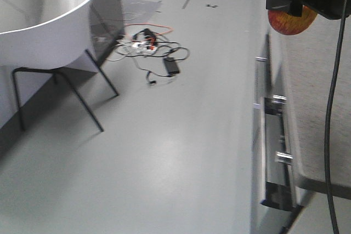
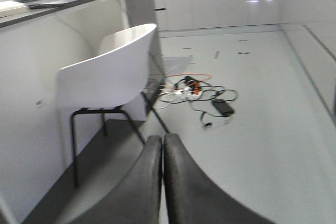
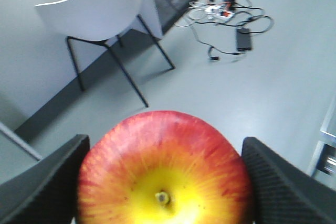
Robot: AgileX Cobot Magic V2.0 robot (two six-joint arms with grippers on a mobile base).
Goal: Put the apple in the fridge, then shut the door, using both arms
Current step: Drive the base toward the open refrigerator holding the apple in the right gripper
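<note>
Grey floor (image 1: 164,163), white shell chair (image 1: 49,31), cable tangle (image 1: 148,45). My right jaws clamp the glossy red-yellow apple (image 3: 164,171) midair; left jaws pressed together, empty. Risk: grip slips on rounded skin, apple drops.

Chair (image 1: 49,31) left, cables (image 1: 151,45) behind, apple (image 1: 292,21) upper right.
The chair stands on the floor (image 1: 181,152) beside a counter (image 2: 26,93); cables lie beyond it, rightward; the apple sits in the right gripper (image 3: 165,161).

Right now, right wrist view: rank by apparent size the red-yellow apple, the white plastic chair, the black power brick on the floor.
1. red-yellow apple, inflated by closeness to the camera
2. white plastic chair
3. black power brick
</note>
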